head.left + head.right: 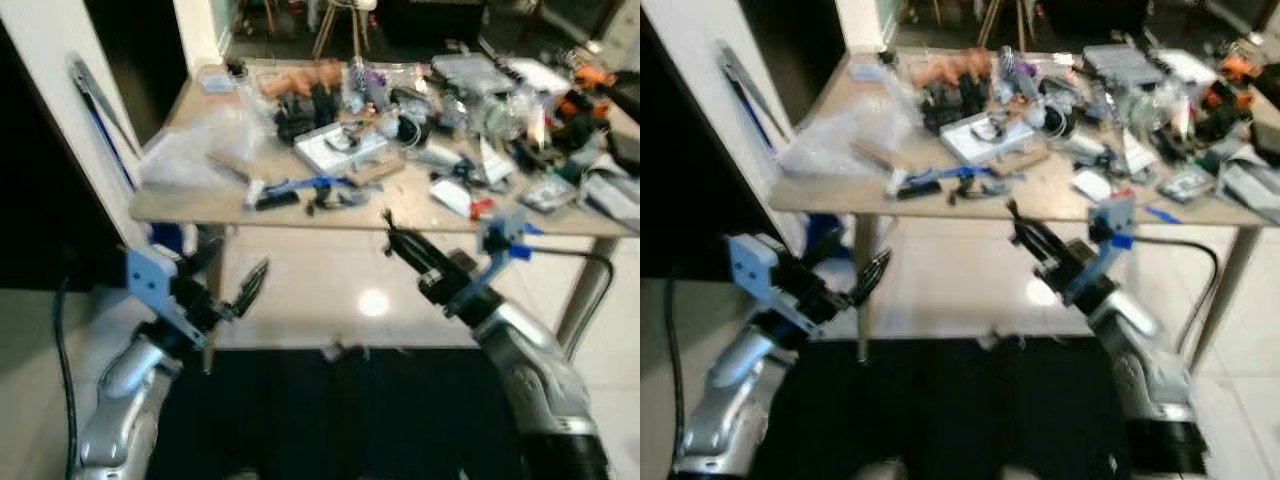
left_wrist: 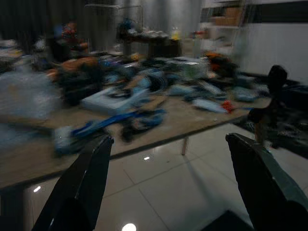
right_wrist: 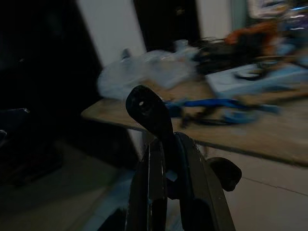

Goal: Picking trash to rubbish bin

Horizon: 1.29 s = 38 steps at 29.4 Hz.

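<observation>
A wooden table stands in front of me, crowded with clutter. On it lie a crumpled clear plastic bag, a blue-handled tool and a white flat box. My left gripper is raised in front of the table's left front edge, its fingers spread wide open with nothing between them. My right gripper is raised just in front of the table's front edge near the middle. It is shut on a small curled black piece, which sticks out past the fingertips. All views are blurred.
A white wall with a dark doorway stands close on the left. A black mat covers the floor at my feet, with shiny pale tiles under the table. The table's right leg stands beside my right arm.
</observation>
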Tool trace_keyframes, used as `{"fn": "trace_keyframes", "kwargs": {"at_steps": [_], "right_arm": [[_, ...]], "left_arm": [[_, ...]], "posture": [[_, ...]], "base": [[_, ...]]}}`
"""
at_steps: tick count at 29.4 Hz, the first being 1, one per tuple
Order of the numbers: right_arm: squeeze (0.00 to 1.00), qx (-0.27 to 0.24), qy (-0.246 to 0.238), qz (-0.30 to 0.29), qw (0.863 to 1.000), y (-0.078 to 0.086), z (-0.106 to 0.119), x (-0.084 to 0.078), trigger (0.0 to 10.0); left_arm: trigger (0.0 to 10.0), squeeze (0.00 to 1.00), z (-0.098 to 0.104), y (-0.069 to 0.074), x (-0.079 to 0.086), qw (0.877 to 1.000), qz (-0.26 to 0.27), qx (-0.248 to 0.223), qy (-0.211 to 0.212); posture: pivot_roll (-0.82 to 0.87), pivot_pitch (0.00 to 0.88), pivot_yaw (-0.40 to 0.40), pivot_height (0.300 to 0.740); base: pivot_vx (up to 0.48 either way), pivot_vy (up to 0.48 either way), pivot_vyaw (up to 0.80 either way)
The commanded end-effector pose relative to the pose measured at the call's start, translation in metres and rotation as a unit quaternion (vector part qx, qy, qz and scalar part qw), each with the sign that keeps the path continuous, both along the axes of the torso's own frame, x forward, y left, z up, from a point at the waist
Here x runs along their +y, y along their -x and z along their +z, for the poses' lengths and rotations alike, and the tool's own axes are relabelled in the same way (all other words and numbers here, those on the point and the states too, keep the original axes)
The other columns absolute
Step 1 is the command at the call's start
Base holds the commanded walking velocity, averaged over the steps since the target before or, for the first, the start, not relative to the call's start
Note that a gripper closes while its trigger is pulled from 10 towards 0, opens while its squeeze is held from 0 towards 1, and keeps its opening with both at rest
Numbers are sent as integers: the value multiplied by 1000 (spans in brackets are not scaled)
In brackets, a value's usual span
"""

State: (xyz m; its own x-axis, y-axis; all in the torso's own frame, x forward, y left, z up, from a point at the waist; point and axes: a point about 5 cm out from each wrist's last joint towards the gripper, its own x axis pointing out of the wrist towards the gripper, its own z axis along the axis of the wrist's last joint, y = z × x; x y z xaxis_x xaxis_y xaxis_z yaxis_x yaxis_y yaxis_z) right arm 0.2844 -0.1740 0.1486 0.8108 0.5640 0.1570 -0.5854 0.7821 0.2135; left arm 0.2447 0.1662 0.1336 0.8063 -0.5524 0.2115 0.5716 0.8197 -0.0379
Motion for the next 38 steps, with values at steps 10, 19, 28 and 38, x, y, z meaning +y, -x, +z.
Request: {"fn": "trace_keyframes", "kwargs": {"at_steps": [10,19,28,38], "right_arm": [[0,13,2,-5,1000,-1,-2,-3,10000],[0,16,10,-7,1000,-1,-4,-3,10000],[0,15,15,-4,1000,0,-5,-2,10000],[0,13,19,-1,1000,0,-5,-1,10000]], "left_arm": [[10000,0,-1,-2,-2,1000,-7,-5,-17],[10000,0,1,-3,-4,1000,1,-20,-21],[10000,0,-1,-1,-9,1000,-16,-20,-9],[10000,0,1,12,-14,994,-99,-14,54]], "posture": [[-9,0,-33,740],[-9,0,-33,740],[-13,0,-30,740],[-11,0,-31,740]], "base": [[0,0,-800],[0,0,-800],[0,0,-800],[0,0,-800]]}}
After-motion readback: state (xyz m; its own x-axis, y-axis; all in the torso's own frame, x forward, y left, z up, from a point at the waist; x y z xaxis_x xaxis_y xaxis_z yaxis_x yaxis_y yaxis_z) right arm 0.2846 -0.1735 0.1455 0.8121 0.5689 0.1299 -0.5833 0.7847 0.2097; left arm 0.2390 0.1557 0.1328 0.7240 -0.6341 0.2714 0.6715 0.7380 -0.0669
